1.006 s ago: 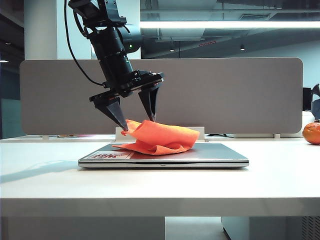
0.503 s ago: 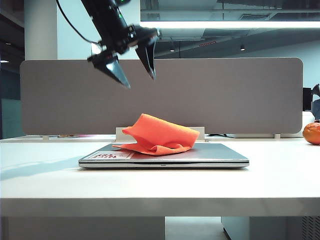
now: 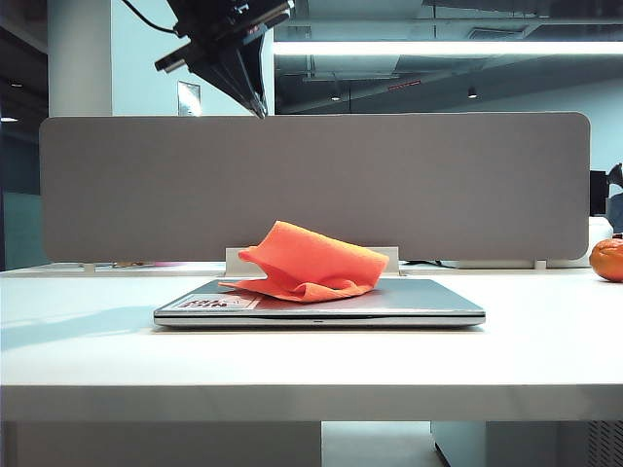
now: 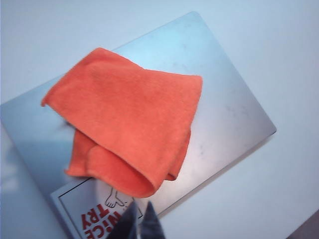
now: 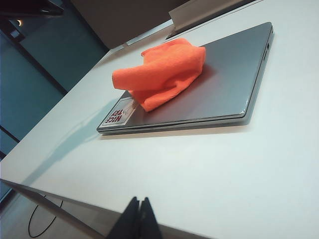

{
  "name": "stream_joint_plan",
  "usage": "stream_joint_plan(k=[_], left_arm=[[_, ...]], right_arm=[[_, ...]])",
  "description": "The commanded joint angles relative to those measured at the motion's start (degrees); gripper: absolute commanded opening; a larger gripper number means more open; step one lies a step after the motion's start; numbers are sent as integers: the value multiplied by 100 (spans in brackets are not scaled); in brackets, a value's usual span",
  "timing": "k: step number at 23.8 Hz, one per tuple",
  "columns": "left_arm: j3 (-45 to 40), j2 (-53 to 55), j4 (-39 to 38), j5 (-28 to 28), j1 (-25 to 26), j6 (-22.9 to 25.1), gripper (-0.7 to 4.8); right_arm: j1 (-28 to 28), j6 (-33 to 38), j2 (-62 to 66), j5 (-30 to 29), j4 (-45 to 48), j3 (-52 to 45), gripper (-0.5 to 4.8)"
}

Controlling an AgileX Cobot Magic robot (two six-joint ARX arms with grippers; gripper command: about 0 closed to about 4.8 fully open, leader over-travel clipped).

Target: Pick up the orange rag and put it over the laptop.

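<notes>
Item 1, left gripper [image 3: 255, 102]: raised high above the table [image 3: 311, 360], near the top edge of the exterior view; fingers brought together to a single point, nothing between them. In its own wrist view the joined fingertips [image 4: 137, 224] appear at the frame edge, looking down on the load below.

Item 2, orange rag [image 3: 310, 263]: well below the left gripper and slightly off to one side, free of any grip. Lies rumpled and folded on itself, one fold standing up as a hump. Covers the sticker end and middle of the lid only.

Item 3, laptop [image 3: 428, 302]: closed, flat on the table, directly under the rag. The end away from the sticker [image 4: 99, 216] is bare.

Item 4, right gripper [image 5: 139, 219]: low at the table's near edge, well clear of the laptop; fingers pressed together, empty.

Item 5, orange round fruit [image 3: 606, 259]: far edge of the table, well apart from both grippers; no part in the task.

Condition of task, judged: rag placed on the lid and released; left arm appears to be in retreat. To finish well, lift straight away without snagging the raised fold, and keep the closed fingers off the cloth. If fuller cover is wanted, the hump would need spreading toward the bare end
</notes>
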Motion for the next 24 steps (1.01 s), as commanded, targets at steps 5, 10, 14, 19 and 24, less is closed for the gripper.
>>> stream_joint_plan(k=[5, 10, 14, 19, 24], left_arm=[[9, -483, -170, -750, 0, 149, -6], [9, -837, -260, -931, 2, 195, -6], [9, -1257, -382, -1016, 2, 210, -6], [9, -1814, -688, -1021, 7, 258, -6], [9, -2210, -813, -1123, 31, 254, -6]], right_arm=[[-2, -149, -4, 686, 68, -20, -5], [-2, -693, -4, 1294, 61, -20, -5], [-2, -1611, -4, 1467, 22, -20, -5], [-4, -2297, -4, 1937, -79, -20, -5], [-4, -2302, -4, 2645, -111, -20, -5]])
